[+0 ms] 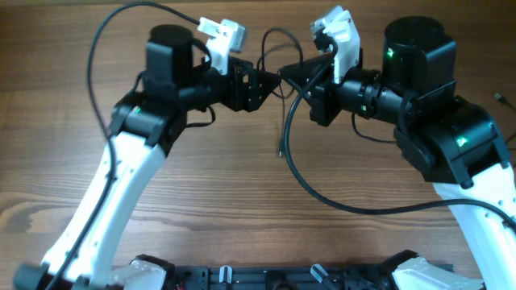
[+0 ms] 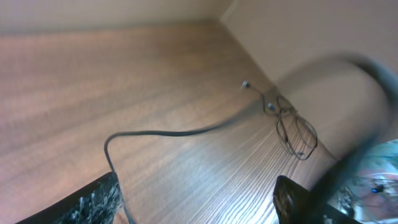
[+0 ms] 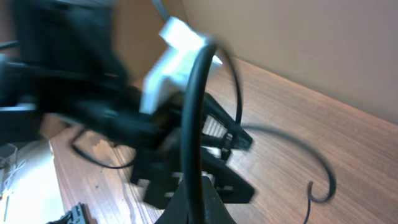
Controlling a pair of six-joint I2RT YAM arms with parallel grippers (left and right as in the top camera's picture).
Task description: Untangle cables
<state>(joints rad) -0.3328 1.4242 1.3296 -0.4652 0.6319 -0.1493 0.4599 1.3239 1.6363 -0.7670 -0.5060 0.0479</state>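
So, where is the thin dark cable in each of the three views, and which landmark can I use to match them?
Overhead: the thin cable runs down from the upper centre, with its plug end lowest.
Left wrist: the cable crosses the middle, with small loops at the right.
Right wrist: it curves at the right and ends in a hook.
Shared landmark: the wooden table under it.

arms (image 1: 121,169) (image 1: 451,137): 2 | claws (image 1: 270,83) (image 1: 290,75): 2 | table (image 1: 210,185): 1 | cables (image 2: 168,132): tangled, count unclear
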